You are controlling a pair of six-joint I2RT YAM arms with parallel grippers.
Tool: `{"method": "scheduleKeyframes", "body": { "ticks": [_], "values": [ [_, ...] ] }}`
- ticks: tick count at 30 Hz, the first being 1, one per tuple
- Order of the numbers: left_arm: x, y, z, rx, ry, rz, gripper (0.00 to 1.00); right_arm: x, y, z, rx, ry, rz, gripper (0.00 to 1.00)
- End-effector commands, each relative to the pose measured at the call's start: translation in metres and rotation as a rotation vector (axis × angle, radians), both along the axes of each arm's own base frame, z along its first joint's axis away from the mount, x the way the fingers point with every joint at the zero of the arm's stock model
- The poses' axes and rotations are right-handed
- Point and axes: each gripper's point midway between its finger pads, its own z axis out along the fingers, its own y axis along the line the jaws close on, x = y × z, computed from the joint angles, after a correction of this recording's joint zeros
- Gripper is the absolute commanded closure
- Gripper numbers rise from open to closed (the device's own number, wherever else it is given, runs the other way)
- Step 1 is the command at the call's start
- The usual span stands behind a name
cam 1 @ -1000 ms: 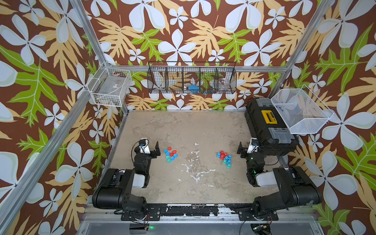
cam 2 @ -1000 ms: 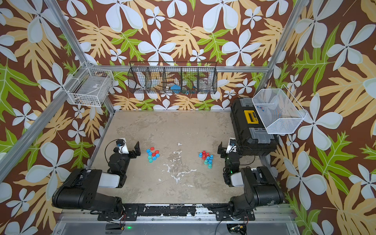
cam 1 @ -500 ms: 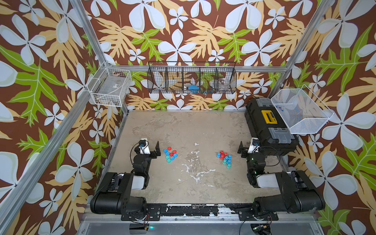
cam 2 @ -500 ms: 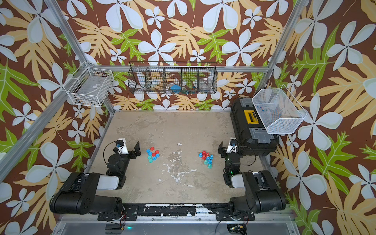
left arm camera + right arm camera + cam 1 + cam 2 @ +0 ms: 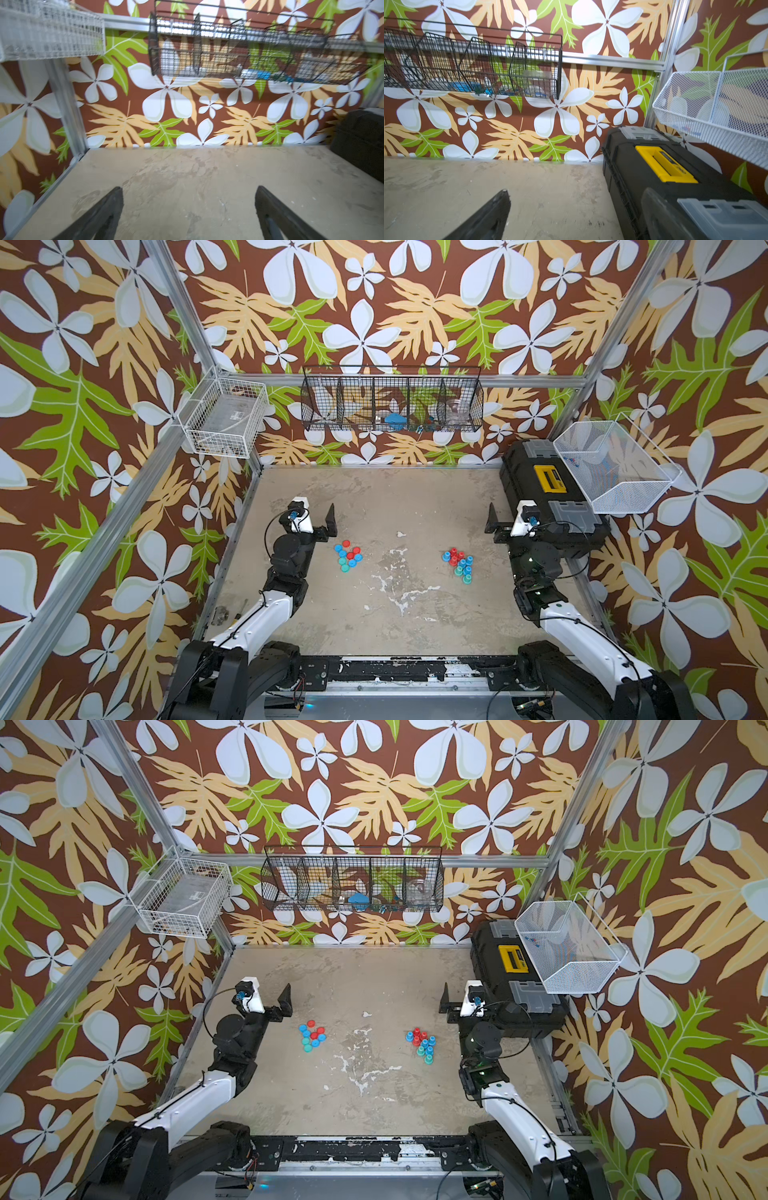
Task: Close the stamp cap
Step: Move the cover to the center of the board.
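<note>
Two small heaps of red, blue and teal pieces lie on the table in both top views. The left heap holds flat stamp caps (image 5: 348, 556) (image 5: 312, 1036). The right heap holds stemmed stamps (image 5: 458, 564) (image 5: 422, 1043). My left gripper (image 5: 316, 517) (image 5: 270, 999) hangs open just behind and left of the caps. My right gripper (image 5: 508, 519) (image 5: 459, 999) hangs open behind and right of the stamps. In the wrist views the left gripper (image 5: 188, 194) and right gripper (image 5: 577, 196) show bare table between wide-spread fingers, the right one also the black toolbox's side; neither heap appears there.
A black toolbox (image 5: 548, 497) with a yellow handle stands along the right edge, close beside my right gripper. Above it hangs a white mesh basket (image 5: 615, 466). A black wire rack (image 5: 392, 404) and a white wire basket (image 5: 224, 423) hang on the walls.
Both arms have unfolded and risen, carrying the grippers a little toward the back wall. The heaps have not moved and both grippers stay open.
</note>
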Motion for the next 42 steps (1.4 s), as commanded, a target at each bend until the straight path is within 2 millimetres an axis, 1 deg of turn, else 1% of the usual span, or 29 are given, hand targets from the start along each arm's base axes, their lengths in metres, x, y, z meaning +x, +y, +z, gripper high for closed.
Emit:
{"method": "scheduleKeyframes", "body": {
  "ticks": [1, 2, 3, 4, 5, 6, 8, 9, 10, 12, 14, 15, 16, 17, 20, 21, 22, 23, 25, 26, 28, 30, 33, 35, 36, 38, 39, 42],
  "values": [
    [-0.002, 0.013, 0.003, -0.151, 0.148, 0.082, 0.0, -0.003, 0.016, 0.016, 0.002, 0.044, 0.08, 0.0],
    [-0.006, 0.008, 0.014, -0.18, 0.189, 0.053, 0.0, -0.004, 0.022, 0.025, -0.002, 0.054, 0.114, 0.0],
    [-0.011, -0.001, 0.024, -0.165, 0.223, -0.001, 0.0, -0.006, 0.017, 0.027, 0.026, 0.089, 0.094, 0.0],
    [-0.016, -0.003, 0.029, -0.17, 0.244, -0.017, 0.0, -0.007, 0.006, 0.028, 0.111, 0.099, 0.038, 0.0],
    [-0.019, 0.007, 0.027, -0.218, 0.264, 0.042, 0.0, -0.008, -0.002, 0.027, 0.198, 0.111, 0.007, 0.0],
    [-0.023, 0.02, 0.019, -0.272, 0.281, 0.117, 0.0, -0.006, 0.007, 0.026, 0.225, 0.131, 0.06, 0.0],
    [-0.028, 0.029, 0.004, -0.312, 0.29, 0.169, 0.0, -0.001, 0.022, 0.02, 0.272, 0.195, 0.14, 0.0],
    [-0.031, 0.041, -0.008, -0.406, 0.297, 0.248, 0.0, 0.0, 0.028, 0.02, 0.3, 0.215, 0.166, 0.0],
    [-0.033, 0.045, -0.019, -0.486, 0.328, 0.279, 0.0, 0.0, 0.031, 0.021, 0.317, 0.218, 0.185, 0.0],
    [-0.027, 0.011, -0.022, -0.473, 0.375, 0.057, 0.0, -0.002, 0.035, 0.025, 0.352, 0.193, 0.217, 0.0],
    [-0.022, -0.005, -0.035, -0.478, 0.475, -0.002, 0.0, 0.003, 0.034, 0.021, 0.37, 0.214, 0.196, 0.0],
    [-0.021, -0.016, -0.041, -0.468, 0.521, -0.056, 0.0, 0.008, 0.034, 0.013, 0.365, 0.261, 0.184, 0.0],
    [-0.02, -0.023, -0.044, -0.471, 0.545, -0.093, 0.0, 0.012, 0.035, 0.009, 0.352, 0.3, 0.172, 0.0],
    [-0.02, -0.028, -0.048, -0.485, 0.565, -0.11, 0.0, 0.018, 0.036, -0.001, 0.341, 0.361, 0.154, 0.0],
    [-0.023, -0.034, -0.048, -0.528, 0.576, -0.143, 0.0, 0.026, 0.047, -0.015, 0.305, 0.489, 0.176, 0.0],
    [-0.025, -0.037, -0.047, -0.533, 0.568, -0.165, 0.0, 0.027, 0.053, -0.018, 0.302, 0.526, 0.203, 0.0],
    [-0.028, -0.039, -0.048, -0.55, 0.565, -0.179, 0.0, 0.027, 0.063, -0.019, 0.309, 0.552, 0.266, 0.0],
    [-0.03, -0.039, -0.05, -0.575, 0.568, -0.179, 0.0, 0.025, 0.069, -0.022, 0.348, 0.564, 0.314, 0.0],
    [-0.037, -0.043, -0.049, -0.595, 0.569, -0.208, 0.0, 0.019, 0.081, -0.019, 0.421, 0.528, 0.408, 0.0],
    [-0.041, -0.046, -0.048, -0.601, 0.564, -0.221, 0.0, 0.015, 0.083, -0.018, 0.431, 0.531, 0.425, 0.0],
    [-0.049, -0.048, -0.048, -0.602, 0.579, -0.237, 0.0, 0.014, 0.082, -0.027, 0.4, 0.584, 0.39, 0.05],
    [-0.058, -0.052, -0.046, -0.558, 0.602, -0.268, 0.0, 0.012, 0.081, -0.039, 0.352, 0.666, 0.356, 0.07],
    [-0.075, -0.054, -0.044, -0.488, 0.615, -0.305, 0.0, 0.003, 0.074, -0.051, 0.27, 0.764, 0.29, 0.06],
    [-0.085, -0.053, -0.049, -0.511, 0.643, -0.302, 0.0, -0.004, 0.074, -0.055, 0.237, 0.772, 0.294, 0.0],
    [-0.089, -0.057, -0.05, -0.526, 0.651, -0.33, 0.0, -0.008, 0.075, -0.056, 0.231, 0.77, 0.311, 0.0],
    [-0.098, -0.074, -0.047, -0.576, 0.664, -0.442, 0.0, -0.019, 0.08, -0.058, 0.248, 0.764, 0.355, 0.0],
    [-0.099, -0.075, -0.047, -0.587, 0.672, -0.449, 0.0, -0.023, 0.082, -0.059, 0.263, 0.758, 0.369, 0.0],
    [-0.098, -0.071, -0.049, -0.562, 0.681, -0.42, 0.01, -0.038, 0.083, -0.062, 0.308, 0.735, 0.396, 0.01]
  ]
}}
